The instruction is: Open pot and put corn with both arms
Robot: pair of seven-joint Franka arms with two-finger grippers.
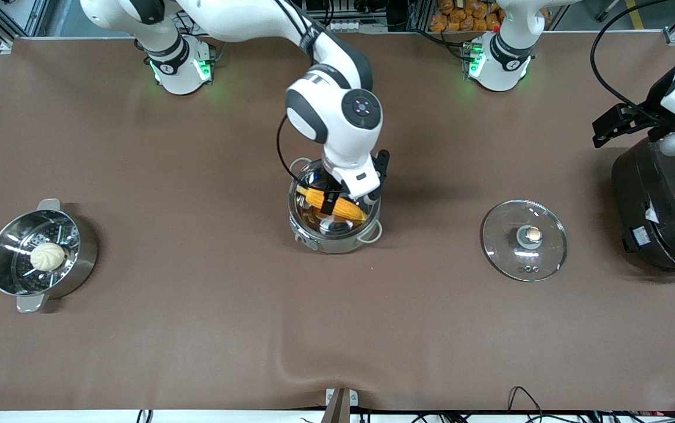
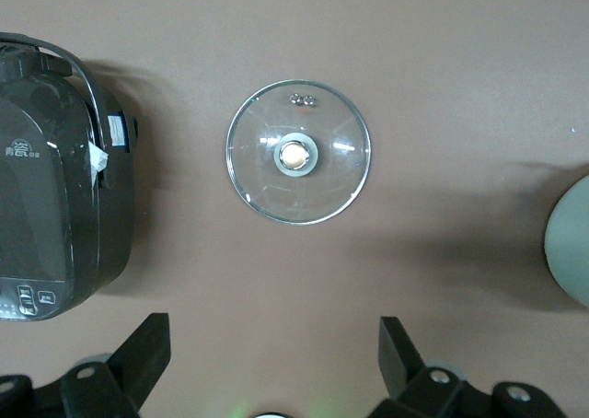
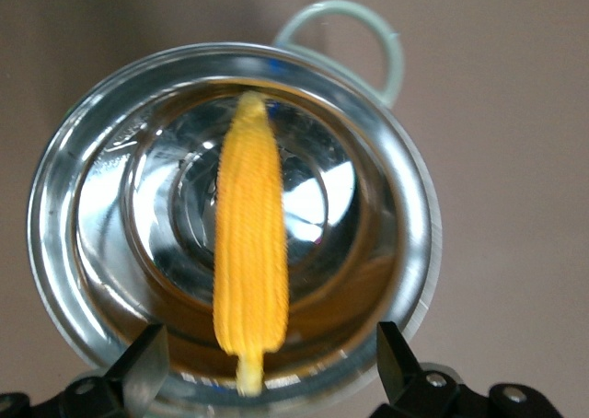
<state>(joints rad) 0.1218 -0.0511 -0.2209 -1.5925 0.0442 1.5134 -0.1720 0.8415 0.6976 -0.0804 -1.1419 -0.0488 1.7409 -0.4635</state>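
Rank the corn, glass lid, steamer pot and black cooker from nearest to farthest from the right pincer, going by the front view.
The right pincer hangs open over the pot.
1. Corn: in the pot, directly below the pincer.
2. Glass lid: on the table toward the left arm's end.
3. Steamer pot: toward the right arm's end.
4. Black cooker: at the left arm's end.

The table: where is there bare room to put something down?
Bare cloth lies between the steamer pot and the pot, and along the table's edge nearest the front camera. It is tighter between the glass lid and black cooker.
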